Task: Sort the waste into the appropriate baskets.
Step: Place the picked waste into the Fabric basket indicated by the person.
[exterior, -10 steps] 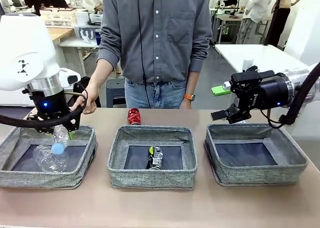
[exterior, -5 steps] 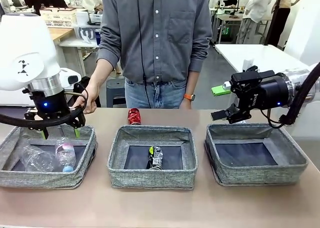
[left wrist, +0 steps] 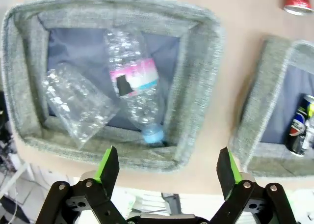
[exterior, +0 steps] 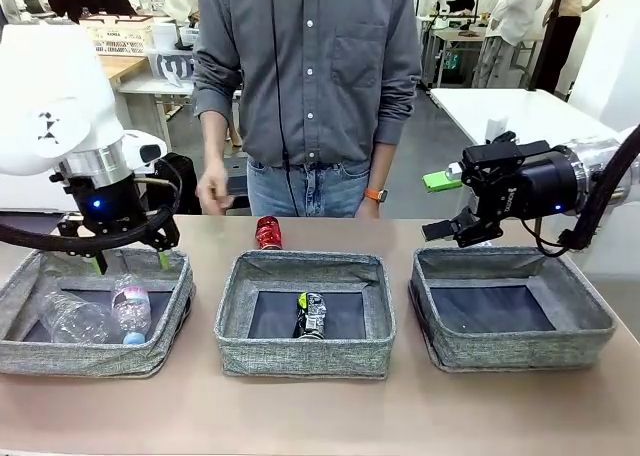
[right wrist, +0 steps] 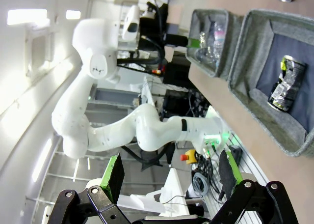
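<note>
At the left edge of the desk (exterior: 300, 416) sits the left basket (exterior: 90, 359). My left pincer (exterior: 130, 263) hangs just above its far rim, jaws spread wide and holding nothing. Down in that basket lie two bottles side by side – a crumpled clear bottle (exterior: 70, 318) and the pink-labelled bottle (exterior: 131, 311) with its blue cap toward the near wall. A person's hand (exterior: 212, 191) hangs beyond the desk's far edge. The red can (exterior: 267, 233) lies on the desk near the far edge, just behind the middle basket (exterior: 300, 358). Inside that basket the dark can (exterior: 312, 314) lies on the bottom. Toward the right edge is the right basket (exterior: 520, 348). My right pincer (exterior: 440, 206) hovers in the air by its far left corner – also wide open, gripping nothing.
</note>
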Controlling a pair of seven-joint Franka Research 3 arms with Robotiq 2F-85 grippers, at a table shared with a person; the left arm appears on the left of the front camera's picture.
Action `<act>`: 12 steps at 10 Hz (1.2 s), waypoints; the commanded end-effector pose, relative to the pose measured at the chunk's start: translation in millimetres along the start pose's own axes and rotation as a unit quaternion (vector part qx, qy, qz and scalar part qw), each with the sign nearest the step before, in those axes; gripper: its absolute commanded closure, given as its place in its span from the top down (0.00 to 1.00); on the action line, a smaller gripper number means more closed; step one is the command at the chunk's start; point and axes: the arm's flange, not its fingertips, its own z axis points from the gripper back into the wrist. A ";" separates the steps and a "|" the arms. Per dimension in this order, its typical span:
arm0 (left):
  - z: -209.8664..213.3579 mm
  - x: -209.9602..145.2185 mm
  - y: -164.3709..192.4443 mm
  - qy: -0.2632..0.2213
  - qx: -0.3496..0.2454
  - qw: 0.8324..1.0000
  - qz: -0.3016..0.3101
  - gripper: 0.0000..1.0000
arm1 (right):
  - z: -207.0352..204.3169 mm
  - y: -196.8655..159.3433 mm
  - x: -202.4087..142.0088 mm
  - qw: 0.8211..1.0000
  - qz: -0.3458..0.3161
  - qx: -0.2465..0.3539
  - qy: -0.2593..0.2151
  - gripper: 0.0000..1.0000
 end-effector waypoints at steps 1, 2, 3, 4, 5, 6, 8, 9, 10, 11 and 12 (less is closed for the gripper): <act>31.6 -10.0 6.8 0.017 -0.161 0.986 -0.029 1.00 | 1.0 0.8 -0.7 1.000 0.005 -0.002 0.005 1.00; 55.4 -21.6 25.0 0.038 -0.322 0.944 -0.069 1.00 | 1.0 0.8 -0.7 1.000 0.005 -0.002 0.005 1.00; 67.8 -31.5 48.1 0.039 -0.444 0.890 -0.097 1.00 | 1.0 0.8 -0.7 1.000 0.005 -0.002 0.005 1.00; 71.2 -40.5 71.0 0.015 -0.512 0.853 -0.096 1.00 | 1.0 0.8 -0.7 1.000 0.005 -0.002 0.005 1.00; 68.6 -48.7 92.5 -0.012 -0.587 0.805 -0.085 1.00 | 1.0 0.8 -0.7 1.000 0.005 -0.002 0.005 1.00; 58.6 -55.5 113.4 -0.058 -0.653 0.753 -0.064 1.00 | 1.0 0.8 -0.7 1.000 0.005 -0.002 0.005 1.00; 36.4 -56.0 128.5 -0.110 -0.695 0.710 -0.014 1.00 | 1.0 0.8 -0.7 1.000 0.005 -0.002 0.005 1.00; 23.5 -42.7 129.1 -0.074 -0.671 0.738 0.023 1.00 | 1.0 0.8 -0.7 1.000 0.005 -0.002 0.005 1.00; 86.2 -34.9 141.4 -0.100 -0.606 0.789 -0.014 1.00 | 1.0 0.8 -0.7 1.000 0.005 -0.002 0.005 1.00; 86.2 -34.9 141.4 -0.100 -0.606 0.789 -0.014 1.00 | 1.0 0.8 -0.7 1.000 0.005 -0.002 0.005 1.00; 86.2 -34.9 141.4 -0.100 -0.606 0.789 -0.014 1.00 | 1.0 0.8 -0.7 1.000 0.005 -0.002 0.005 1.00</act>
